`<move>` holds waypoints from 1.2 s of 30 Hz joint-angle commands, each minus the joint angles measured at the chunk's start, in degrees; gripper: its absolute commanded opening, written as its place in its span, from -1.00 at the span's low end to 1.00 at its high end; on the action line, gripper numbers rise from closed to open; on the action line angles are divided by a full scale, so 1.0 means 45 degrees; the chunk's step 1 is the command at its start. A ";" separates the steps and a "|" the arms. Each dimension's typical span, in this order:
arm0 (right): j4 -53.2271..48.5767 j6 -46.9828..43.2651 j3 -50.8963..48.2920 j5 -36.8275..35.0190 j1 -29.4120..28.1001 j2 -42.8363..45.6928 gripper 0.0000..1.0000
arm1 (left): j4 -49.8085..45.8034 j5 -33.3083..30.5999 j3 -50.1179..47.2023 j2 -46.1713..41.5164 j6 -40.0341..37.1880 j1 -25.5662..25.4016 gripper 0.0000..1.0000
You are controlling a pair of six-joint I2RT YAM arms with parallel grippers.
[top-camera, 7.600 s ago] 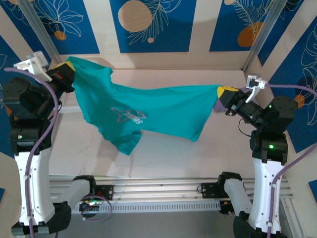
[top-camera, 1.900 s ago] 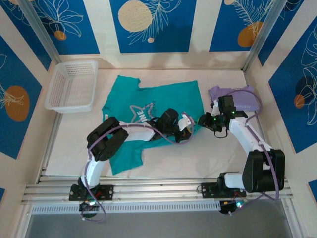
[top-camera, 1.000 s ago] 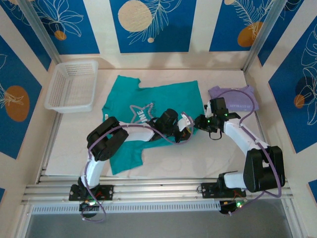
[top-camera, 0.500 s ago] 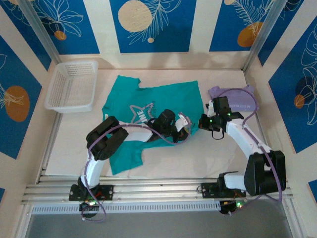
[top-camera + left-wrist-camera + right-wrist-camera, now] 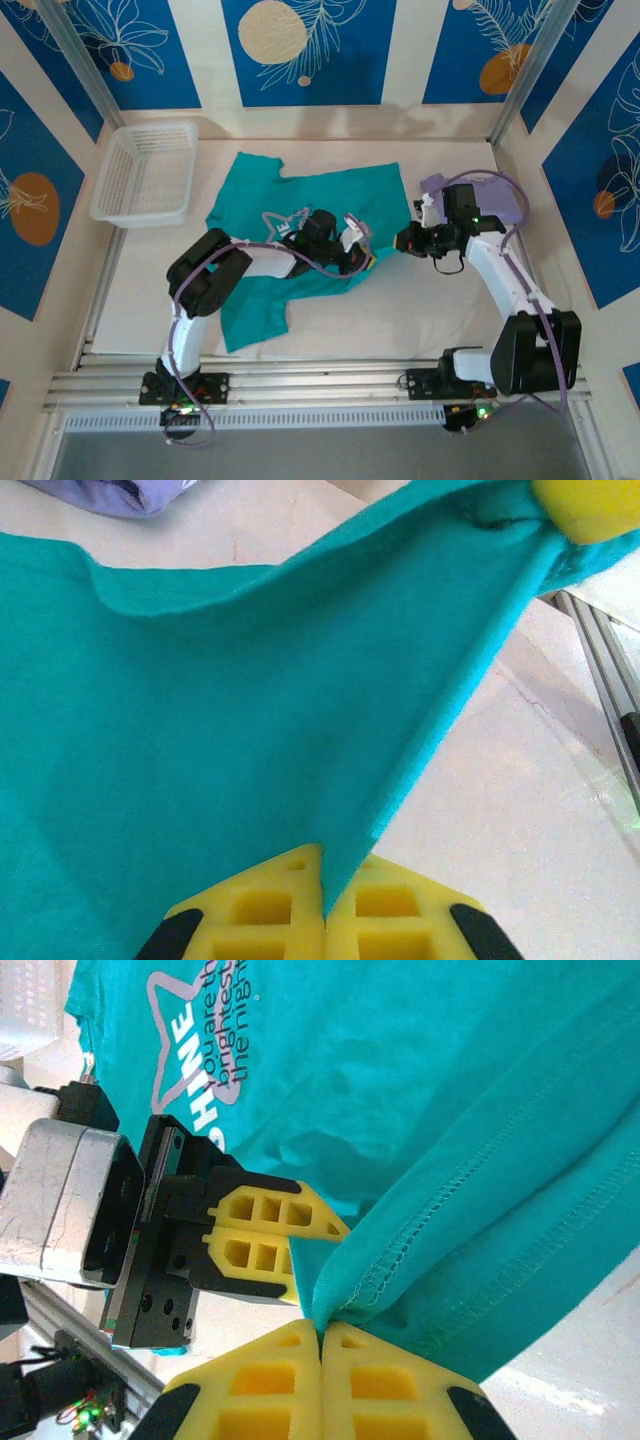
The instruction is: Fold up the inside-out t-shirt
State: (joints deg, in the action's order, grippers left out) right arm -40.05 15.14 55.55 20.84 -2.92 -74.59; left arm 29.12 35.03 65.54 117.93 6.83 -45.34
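The teal-green inside-out t-shirt (image 5: 300,200) lies spread on the table, its white print (image 5: 200,1055) partly under the left arm. Over the shirt's right lower part, my left gripper (image 5: 362,255) is shut on a pinch of teal cloth; in the left wrist view the yellow pads (image 5: 260,910) close on a raised fold at the gripper (image 5: 323,870). Just to its right, my right gripper (image 5: 402,240) is shut on the stitched hem (image 5: 440,1220), pinched at the gripper (image 5: 320,1328). The left gripper (image 5: 285,1230) sits close beside it, both lifting the same edge.
A folded pale lavender shirt (image 5: 492,195) lies at the back right, behind the right wrist. A white mesh basket (image 5: 145,172) stands at the back left. Bare table (image 5: 420,310) stretches in front of the shirt to the metal rail (image 5: 320,385).
Both grippers went from holding the shirt stretched in the air to low over the table. In the last second the left gripper moved left with the pinched edge, and the right followed.
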 commanded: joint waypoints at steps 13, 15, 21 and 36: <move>0.0847 -0.0025 0.0427 0.2127 0.1162 -0.1059 -1.00 | 0.0020 0.0469 -0.0354 -0.0153 0.0184 0.0226 -0.58; 0.0925 0.0021 0.0315 0.2052 0.1204 -0.1017 -1.00 | 0.0025 0.0311 -0.0531 -0.0464 0.0233 0.0231 -0.34; 0.1290 0.0402 0.0205 0.1654 0.1559 -0.0905 -1.00 | -0.1347 -0.2499 -0.2414 -0.3384 0.0668 0.0277 0.10; 0.2259 0.0958 -0.0752 0.0985 0.1404 0.0531 -1.00 | -1.6831 -1.1537 -0.7115 -1.3524 0.7774 0.0375 0.31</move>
State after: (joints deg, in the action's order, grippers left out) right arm -31.18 18.44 53.04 24.62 3.75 -73.38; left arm -29.17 -11.57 35.99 58.89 32.82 -44.18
